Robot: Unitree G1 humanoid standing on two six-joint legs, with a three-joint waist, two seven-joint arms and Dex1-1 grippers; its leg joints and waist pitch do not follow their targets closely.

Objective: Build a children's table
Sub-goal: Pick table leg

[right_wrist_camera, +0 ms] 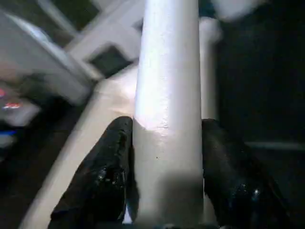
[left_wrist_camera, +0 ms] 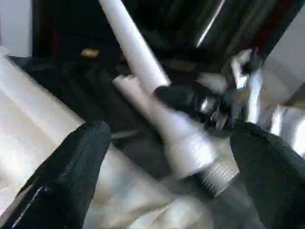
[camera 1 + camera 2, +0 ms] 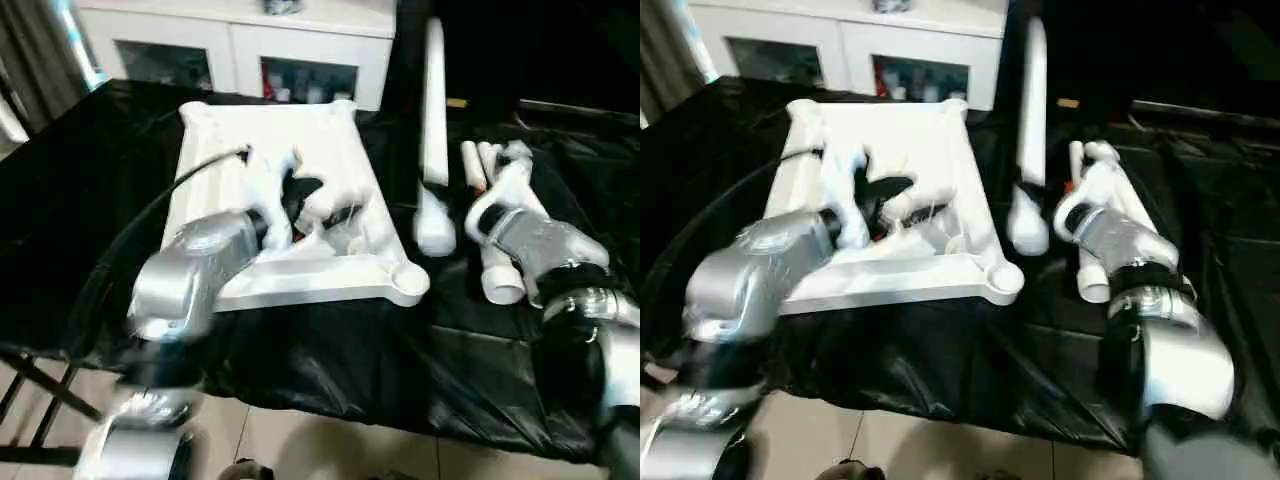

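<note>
Head view: tabletop (image 3: 300,190) upside down at centre frame on black cloth (image 3: 90,180), left gripper (image 3: 290,200) above its ribs. One leg (image 3: 434,150) right of it, spare legs (image 3: 490,230) further right by the right gripper (image 3: 510,170).

Left wrist: fingers (image 2: 71,176) spread wide, empty, threaded leg end between.

Right wrist: fingers (image 1: 102,174) clamped on a leg (image 1: 169,119). Best carried square to a corner socket (image 3: 410,283) before turning.

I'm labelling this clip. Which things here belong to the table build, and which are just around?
Belongs to the build:
- tabletop, underside up
- leg gripped by the right gripper
- legs on the cloth

Just around:
- white cabinet with glass doors
- black cloth
</note>
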